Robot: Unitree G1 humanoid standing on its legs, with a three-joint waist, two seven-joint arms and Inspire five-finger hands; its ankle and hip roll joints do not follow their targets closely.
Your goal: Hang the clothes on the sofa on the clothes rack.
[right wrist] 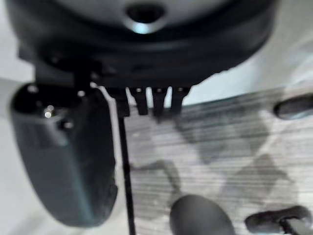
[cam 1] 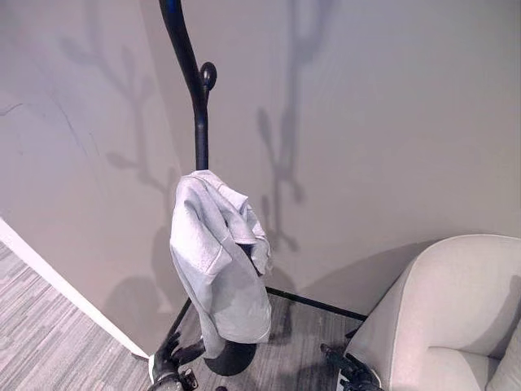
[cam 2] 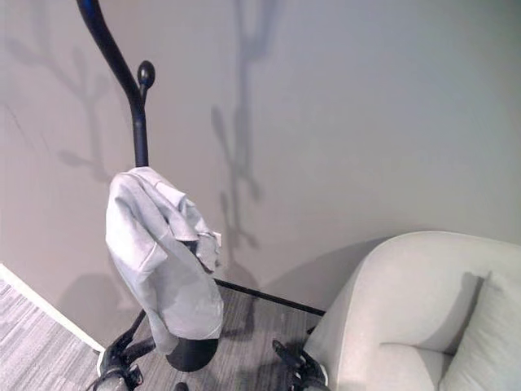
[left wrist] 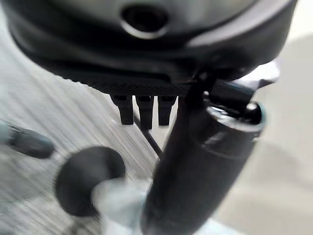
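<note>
A light grey garment (cam 1: 220, 261) hangs draped over a low hook of the black clothes rack (cam 1: 200, 122), which stands against the wall. It reaches down almost to the rack's round base (cam 1: 232, 360). My left hand (cam 1: 167, 358) is low beside the base, left of the garment, open and holding nothing; its fingers (left wrist: 142, 110) are straight in the left wrist view. My right hand (cam 1: 346, 366) is low between the rack and the sofa (cam 1: 456, 309), also open and empty, its fingers (right wrist: 146, 100) straight.
The beige sofa fills the lower right, with a cushion (cam 2: 488, 334) at its far right. A thin black bar (cam 1: 317, 304) runs along the floor from the rack towards the sofa. A white skirting board (cam 1: 65, 285) edges the wall at left, over grey striped carpet (cam 1: 41, 342).
</note>
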